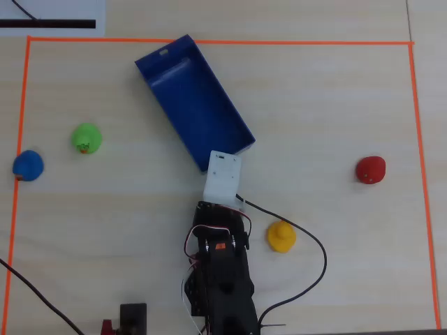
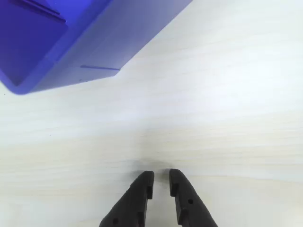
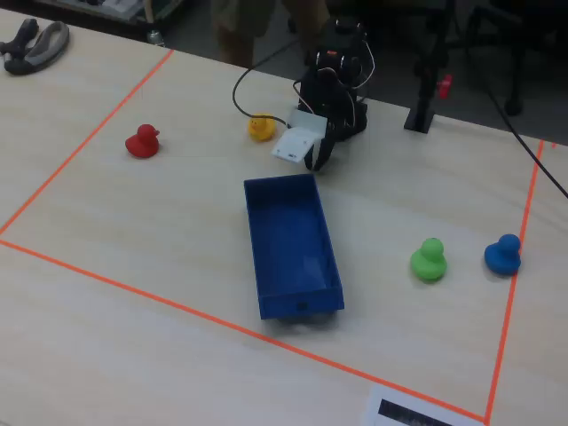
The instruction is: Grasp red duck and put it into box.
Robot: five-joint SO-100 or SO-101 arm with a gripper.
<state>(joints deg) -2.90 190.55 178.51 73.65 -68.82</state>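
Observation:
The red duck (image 1: 370, 169) sits alone on the table at the right of the overhead view, and at the left of the fixed view (image 3: 142, 141). It does not show in the wrist view. The dark blue box (image 1: 195, 105) lies open and empty in the middle; it also shows in the fixed view (image 3: 293, 240), and one corner shows in the wrist view (image 2: 71, 42). My gripper (image 2: 161, 176) hangs just above bare table beside the box's near end (image 3: 315, 164), far from the red duck. Its black fingers (image 2: 142, 189) stand almost together with nothing between them.
A yellow duck (image 1: 281, 236) sits close to the arm's right side. A green duck (image 1: 86, 138) and a blue duck (image 1: 28, 165) sit at the left. Orange tape (image 1: 209, 42) frames the work area. A black cable (image 1: 318, 258) loops right of the arm's base.

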